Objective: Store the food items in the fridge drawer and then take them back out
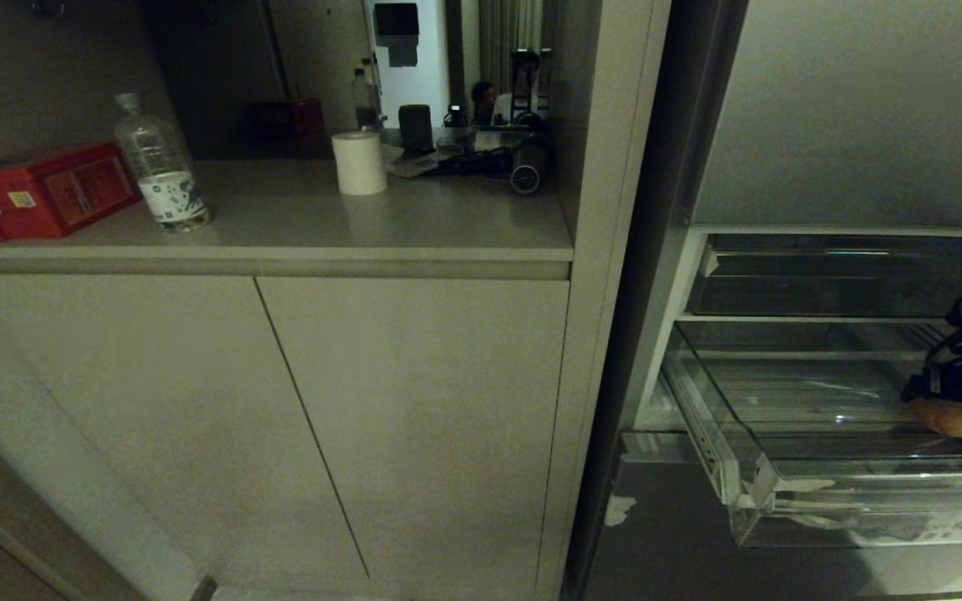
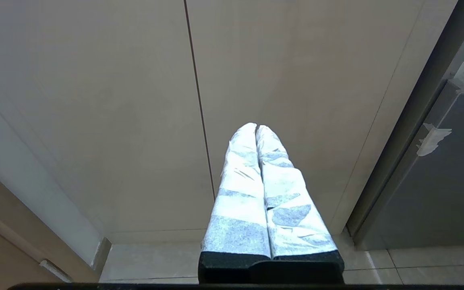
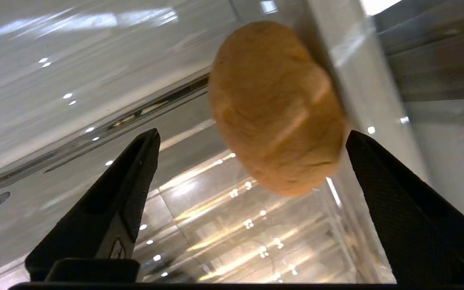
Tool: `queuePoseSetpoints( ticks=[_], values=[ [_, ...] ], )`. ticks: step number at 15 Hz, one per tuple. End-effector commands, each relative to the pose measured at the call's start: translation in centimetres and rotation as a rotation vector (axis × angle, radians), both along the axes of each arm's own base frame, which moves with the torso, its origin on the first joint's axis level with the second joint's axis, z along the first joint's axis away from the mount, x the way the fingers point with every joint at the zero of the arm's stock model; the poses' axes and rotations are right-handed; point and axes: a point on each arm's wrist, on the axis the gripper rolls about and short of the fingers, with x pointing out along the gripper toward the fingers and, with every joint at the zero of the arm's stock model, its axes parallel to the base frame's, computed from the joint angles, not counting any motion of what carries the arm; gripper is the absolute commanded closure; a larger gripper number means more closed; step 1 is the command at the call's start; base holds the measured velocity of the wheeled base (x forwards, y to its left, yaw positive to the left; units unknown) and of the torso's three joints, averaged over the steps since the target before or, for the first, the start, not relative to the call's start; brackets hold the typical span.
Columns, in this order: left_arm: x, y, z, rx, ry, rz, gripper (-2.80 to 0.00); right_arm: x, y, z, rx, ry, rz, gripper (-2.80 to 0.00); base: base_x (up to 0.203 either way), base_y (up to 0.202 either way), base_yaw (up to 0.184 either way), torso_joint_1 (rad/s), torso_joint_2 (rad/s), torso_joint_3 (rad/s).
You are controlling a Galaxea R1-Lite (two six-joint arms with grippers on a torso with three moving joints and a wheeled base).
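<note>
Right gripper is sitting inside the pulled-out fridge drawer, jaws spread wide apart and holding nothing. The orange-brown food item is lying just ahead of the fingertips, between the lines of the two fingers but closer to one of them, and not touching either. It is resting against a clear wall of the drawer. In the head view the food item is showing just below the right gripper, on the drawer floor near the front wall.

Left gripper is hanging parked in front of the beige cabinet doors, well away from the drawer, its two white-wrapped fingers pressed together with nothing between them.

Writing: drawer front is carrying white tape scraps at the corner; any lettering on it is too faint to read. On the surface above the cabinets, well apart from both grippers, a red box is showing a yellow sticker and a patterned panel, and a water bottle is wearing a printed label. Neither is readable. A white paper roll is standing further along.
</note>
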Motion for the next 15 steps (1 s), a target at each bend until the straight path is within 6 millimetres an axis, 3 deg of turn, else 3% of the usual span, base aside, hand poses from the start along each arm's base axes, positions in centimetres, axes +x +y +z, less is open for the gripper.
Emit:
queuePoseSetpoints(
  ticks=[1, 15],
  values=[
    [0.0, 0.0, 0.0, 0.0, 0.001, 0.0, 0.0, 0.1, 0.0, -0.3, 0.004, 0.007, -0.007, -2.8, 0.0, 0.0, 0.0, 0.0, 0.0, 0.0],
    [0.0, 0.0, 0.0, 0.0, 0.001, 0.0, 0.0, 1.5, -0.8, -1.8, -0.02, 0.036, -0.055, -2.8, 0.0, 0.0, 0.0, 0.0, 0.0, 0.0]
  ],
)
